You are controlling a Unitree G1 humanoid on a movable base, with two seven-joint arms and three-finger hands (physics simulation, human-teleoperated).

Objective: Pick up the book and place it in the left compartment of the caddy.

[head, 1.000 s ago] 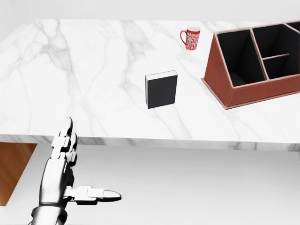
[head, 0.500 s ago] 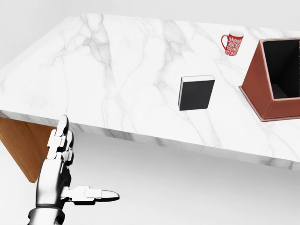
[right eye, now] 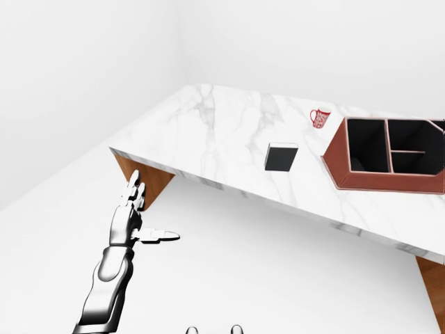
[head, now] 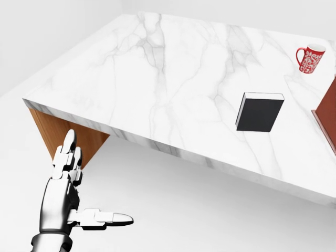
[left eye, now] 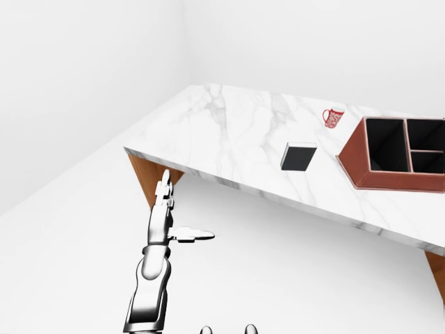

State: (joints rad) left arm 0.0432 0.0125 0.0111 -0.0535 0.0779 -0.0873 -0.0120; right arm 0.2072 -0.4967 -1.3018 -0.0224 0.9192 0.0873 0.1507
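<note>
A black book (head: pixel 260 112) with white page edges stands upright on the marble table (head: pixel 157 79), right of centre in the head view. The brown caddy (left eye: pixel 396 154) with dark compartments stands to the book's right; its left compartment (right eye: pixel 367 145) is the long one nearest the book. In the head view only a sliver of the caddy (head: pixel 328 118) shows at the right edge. My left hand (head: pixel 73 194) hovers open at the lower left, off the table and far from the book, fingers straight and thumb out to the right. The right hand is out of view.
A red and white mug (head: pixel 310 58) stands on the table above the book, left of the caddy. The table's near edge (head: pixel 173 149) runs diagonally, with a wooden leg panel (head: pixel 58 134) under its left corner. White floor lies below.
The whole picture has shifted: the camera has swung left, so the table, book and mug slide right and the caddy nearly leaves the head view. My left hand keeps its open pose.
</note>
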